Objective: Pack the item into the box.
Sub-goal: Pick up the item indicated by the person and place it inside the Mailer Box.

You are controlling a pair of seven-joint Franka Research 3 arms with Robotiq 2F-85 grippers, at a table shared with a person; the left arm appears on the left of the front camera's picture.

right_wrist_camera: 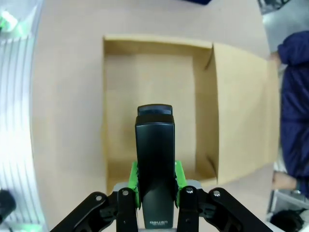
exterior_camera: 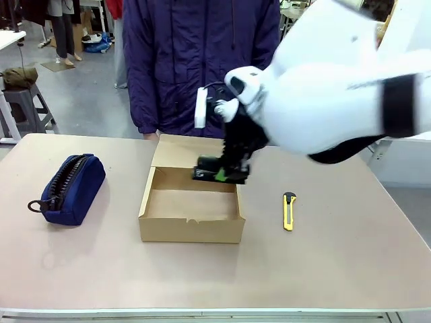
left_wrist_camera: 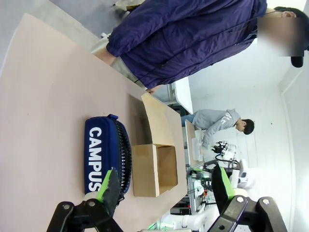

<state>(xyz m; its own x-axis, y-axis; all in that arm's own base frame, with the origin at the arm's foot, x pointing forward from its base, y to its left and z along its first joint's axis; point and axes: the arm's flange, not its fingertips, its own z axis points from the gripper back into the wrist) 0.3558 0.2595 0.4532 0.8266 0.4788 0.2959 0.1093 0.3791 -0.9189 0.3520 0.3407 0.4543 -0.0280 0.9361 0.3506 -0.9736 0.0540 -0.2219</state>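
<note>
Item point(right_wrist_camera: 154, 164) clamped in right gripper point(right_wrist_camera: 155, 186) — over box point(right_wrist_camera: 116, 43).

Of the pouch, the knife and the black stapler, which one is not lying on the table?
The black stapler: the right tool grips it above the open box; pouch and knife rest on the table.

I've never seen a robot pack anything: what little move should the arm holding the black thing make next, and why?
Probably lower the right gripper, shut on the black oblong stapler-like item, straight down into the shallow brown cardboard box. The item hangs over the box's bare floor, and the lid flap lies folded back, clear of the way.
</note>
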